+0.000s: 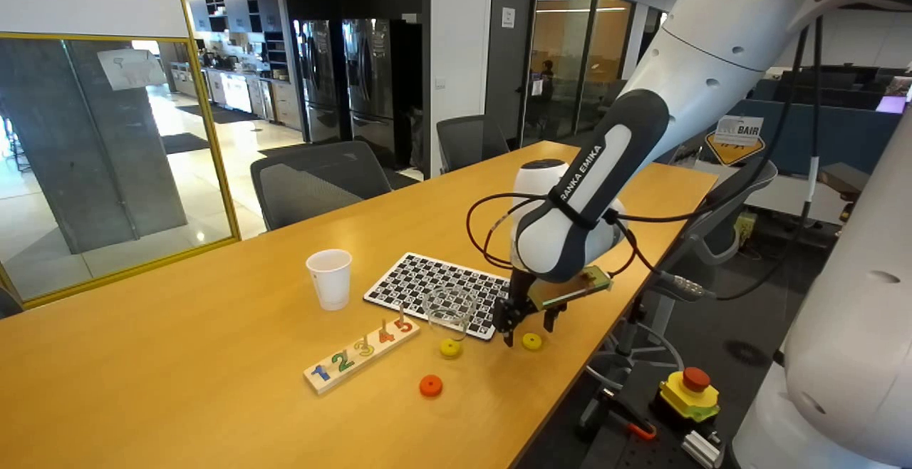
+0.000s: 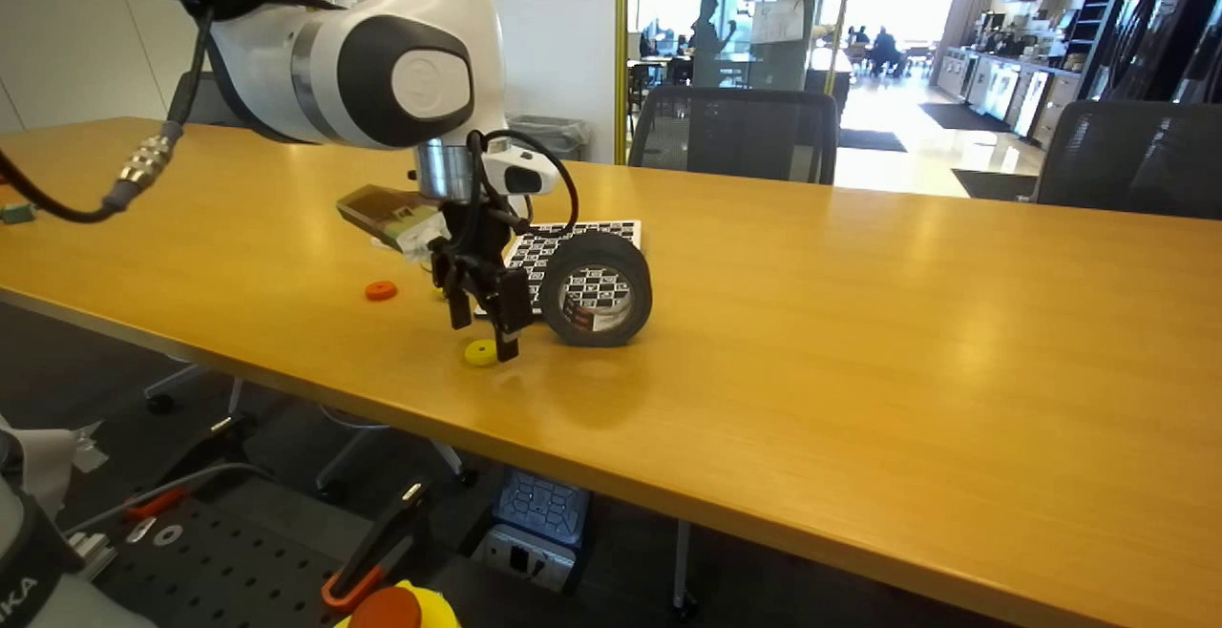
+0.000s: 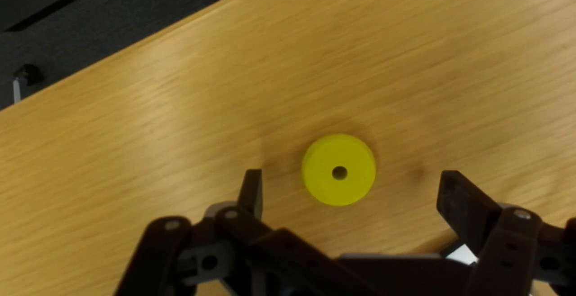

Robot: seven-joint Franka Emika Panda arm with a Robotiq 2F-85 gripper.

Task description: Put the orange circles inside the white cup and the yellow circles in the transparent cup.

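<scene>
Likely step: picking yellow disc (image 3: 338, 159) — gripper (image 3: 351, 176) fingers apart, nothing held. Next: lower around it, close, carry to clear cup (image 1: 450, 311).

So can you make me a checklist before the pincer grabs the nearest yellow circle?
1. Pincer open? Ok, spread wide.
2. Nearest yellow circle lined up? Ok, roughly mid-gap in the wrist view.
3. Pincer low enough? Cannot tell.
4. Tape roll out of the way? Cannot tell, looks close in an exterior view.
5. Clear cup in sight? Ok, near the other yellow circle in an exterior view.
6. Orange circle in the white cup? Not ok, it's on the table.
</scene>
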